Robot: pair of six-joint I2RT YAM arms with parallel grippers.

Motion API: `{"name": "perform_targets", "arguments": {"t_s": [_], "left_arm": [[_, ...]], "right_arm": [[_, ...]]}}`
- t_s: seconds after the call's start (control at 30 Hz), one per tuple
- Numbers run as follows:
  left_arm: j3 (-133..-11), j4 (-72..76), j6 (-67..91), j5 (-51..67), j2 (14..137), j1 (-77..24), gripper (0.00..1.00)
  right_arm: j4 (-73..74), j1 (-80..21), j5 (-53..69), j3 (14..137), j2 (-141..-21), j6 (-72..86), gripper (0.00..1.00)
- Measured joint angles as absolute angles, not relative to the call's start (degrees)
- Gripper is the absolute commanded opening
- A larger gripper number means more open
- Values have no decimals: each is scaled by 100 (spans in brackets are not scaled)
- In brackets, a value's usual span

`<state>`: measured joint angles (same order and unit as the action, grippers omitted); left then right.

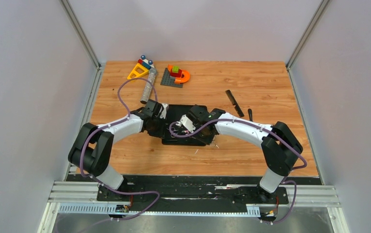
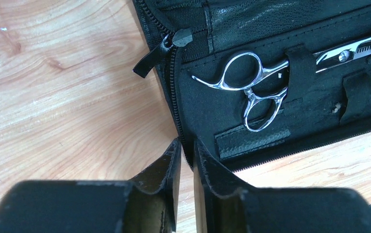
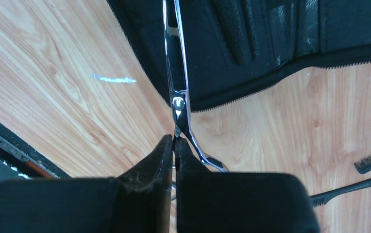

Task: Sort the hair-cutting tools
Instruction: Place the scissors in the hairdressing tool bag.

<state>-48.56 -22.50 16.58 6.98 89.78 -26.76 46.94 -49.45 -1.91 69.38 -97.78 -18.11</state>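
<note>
Top view, far side: toy blocks [image 1: 142, 69] and grey cylinder [image 1: 148, 88] lie on the table [image 1: 198, 162], at about 11 o'clock from the open black case [image 1: 173, 140].

My left gripper [image 2: 186, 143] is at the case's 8 o'clock corner. Its jaws are narrowed to a slit with the zipper edge between the tips, so I'm pinching the case and nothing else.

In the left wrist view, at 1 o'clock from my tips, the stowed scissors [image 2: 251, 92] are tucked under an elastic strap inside the case. They are silver with ring handles, blades toward 3 o'clock.

My right gripper [image 3: 174, 141] is over bare wood just off the case edge. It is clamped tight on the held scissors [image 3: 178, 103], a second silver pair gripped just below the pivot screw. Their blades run toward 12 o'clock over the case.

The short comb [image 1: 234, 103] and long thin comb [image 1: 250, 115] lie on the wood at 2 o'clock from the case, near each other and outside it.
</note>
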Motion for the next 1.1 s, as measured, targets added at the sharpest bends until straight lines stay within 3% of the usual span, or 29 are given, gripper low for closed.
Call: {"name": "perform_targets", "arguments": {"t_s": [0.1, 0.2, 1.1], "left_arm": [[-4899, -2272, 1590, 701, 9013, -2687, 37], [-4976, -2311, 1566, 690, 9096, -2692, 40], [-5266, -2460, 1472, 775, 9369, -2696, 31]], "right_arm": [[4812, -4945, -193, 6938, -9780, -1813, 0], [4925, -4943, -198, 6958, -9870, -1811, 0], [4834, -4670, -314, 6632, -9963, -2425, 0]]}}
